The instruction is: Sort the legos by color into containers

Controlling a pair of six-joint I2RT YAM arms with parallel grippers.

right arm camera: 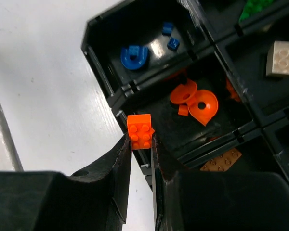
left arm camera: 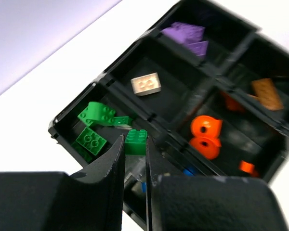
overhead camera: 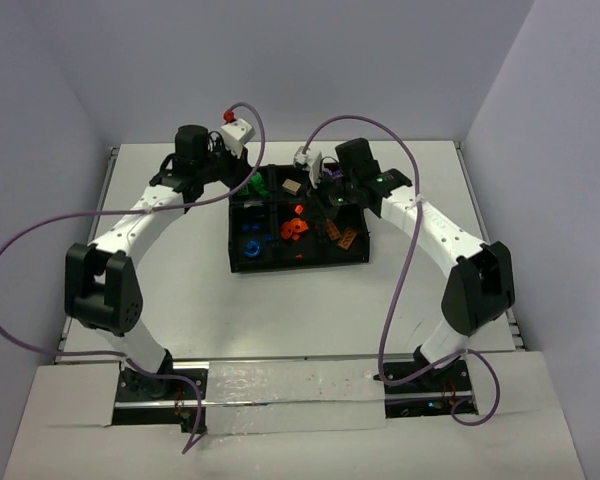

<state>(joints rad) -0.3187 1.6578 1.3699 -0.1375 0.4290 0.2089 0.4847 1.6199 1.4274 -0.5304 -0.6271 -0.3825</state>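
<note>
**Fig. Two-arm sorting of legos into a black tray (overhead camera: 234, 240) on the counter (overhead camera: 280, 330).** The left pincer (left arm camera: 135, 147) is shown pinching a green brick (left arm camera: 136, 139) by its flat side walls, studs upward. The brick is held above a wall of the compartment that contains green pieces (left arm camera: 92, 126). The right pincer (right arm camera: 141, 144) is shown clamped on an orange brick (right arm camera: 140, 130) in the same manner, above the tray's outer wall and beside the compartment with orange discs (right arm camera: 195, 98). Each brick is judged to be very light, rigid and not fragile. Its sides are smooth, however, so slipping or twisting is likely if only a corner is caught. Hold is best taken on two opposite flat faces, squarely between the fingertips, and little force is judged necessary.
</note>
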